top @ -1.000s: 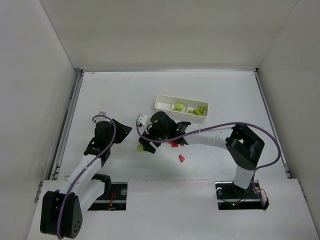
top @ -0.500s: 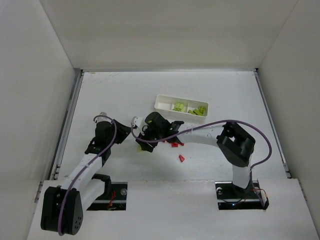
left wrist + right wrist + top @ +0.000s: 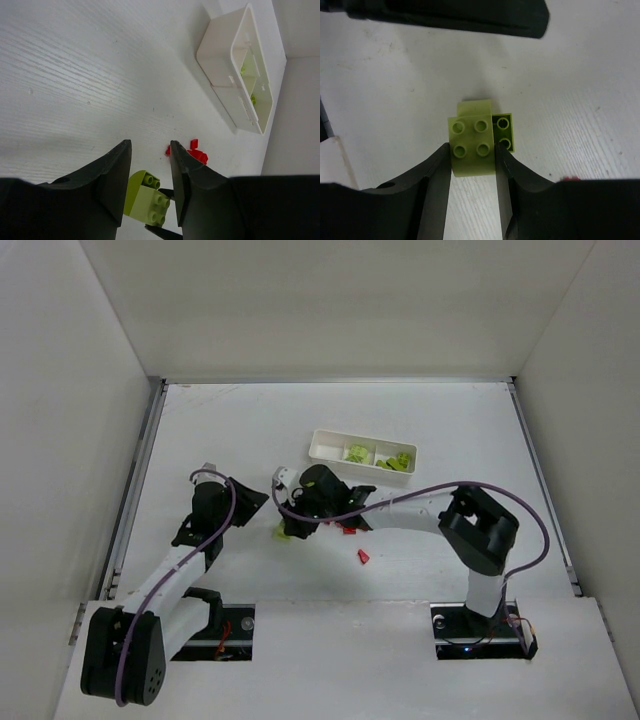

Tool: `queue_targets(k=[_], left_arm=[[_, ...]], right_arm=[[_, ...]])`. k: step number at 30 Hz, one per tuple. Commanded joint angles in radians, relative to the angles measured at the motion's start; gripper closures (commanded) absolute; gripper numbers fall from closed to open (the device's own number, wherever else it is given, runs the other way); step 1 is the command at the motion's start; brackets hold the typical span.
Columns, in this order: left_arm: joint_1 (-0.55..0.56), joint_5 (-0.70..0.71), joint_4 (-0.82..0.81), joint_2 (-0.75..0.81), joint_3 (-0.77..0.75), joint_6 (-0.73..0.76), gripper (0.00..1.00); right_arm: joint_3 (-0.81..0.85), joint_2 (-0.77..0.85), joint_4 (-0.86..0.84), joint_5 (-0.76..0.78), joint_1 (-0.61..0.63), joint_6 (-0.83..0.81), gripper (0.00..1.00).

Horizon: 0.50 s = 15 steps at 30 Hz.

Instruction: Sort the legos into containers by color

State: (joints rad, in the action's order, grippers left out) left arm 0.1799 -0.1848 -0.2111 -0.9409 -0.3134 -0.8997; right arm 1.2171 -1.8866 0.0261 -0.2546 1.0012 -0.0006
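Note:
A yellow-green lego (image 3: 470,132) lies on the table with my right gripper (image 3: 471,150) shut on it, one finger pressed on each side. From above, this lego (image 3: 284,533) sits at the tip of the right gripper (image 3: 291,527). My left gripper (image 3: 149,146) hovers just left of it, open, with nothing between its fingers; the same lego (image 3: 147,197) shows beyond the gap. Red legos (image 3: 348,529) lie in a small cluster behind the right arm, and one red lego (image 3: 364,557) lies nearer. The white tray (image 3: 320,450) holds yellow-green legos (image 3: 357,453) in its middle and right containers.
White walls enclose the table on three sides. The tray (image 3: 220,55) stands past the red cluster (image 3: 197,152) in the left wrist view. The right arm's purple cable arcs over the table's right half.
My right gripper's jaws have closed from wide open onto the yellow-green lego. The left gripper has barely moved.

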Motion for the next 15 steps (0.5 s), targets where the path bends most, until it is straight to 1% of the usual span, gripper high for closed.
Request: queue_targets(k=[1,4,7,10,13,15], left_arm=[[0.019,-0.015,-0.066,0.013,-0.029,-0.002,0.65],[0.039,-0.004,-0.093,0.011,-0.045,-0.011,0.63],[0.055,-0.005,-0.123,0.001,-0.067,-0.025,0.56],[0.082,0.013,-0.197,0.001,-0.064,-0.059,0.48],[0.098,0.021,-0.282,0.002,-0.059,-0.111,0.43],[0.121,0.039,-0.358,0.002,-0.050,-0.146,0.42]], right_arm=[[-0.088,0.115,-0.179,0.008,-0.063,0.147,0.70],[-0.201,0.194,-0.285,0.018,-0.115,0.267,0.71],[-0.315,0.262,-0.415,0.015,-0.175,0.422,0.71],[-0.404,0.308,-0.524,0.005,-0.241,0.623,0.71],[-0.456,0.316,-0.626,-0.018,-0.296,0.785,0.70],[-0.472,0.308,-0.678,-0.070,-0.328,0.888,0.71]])
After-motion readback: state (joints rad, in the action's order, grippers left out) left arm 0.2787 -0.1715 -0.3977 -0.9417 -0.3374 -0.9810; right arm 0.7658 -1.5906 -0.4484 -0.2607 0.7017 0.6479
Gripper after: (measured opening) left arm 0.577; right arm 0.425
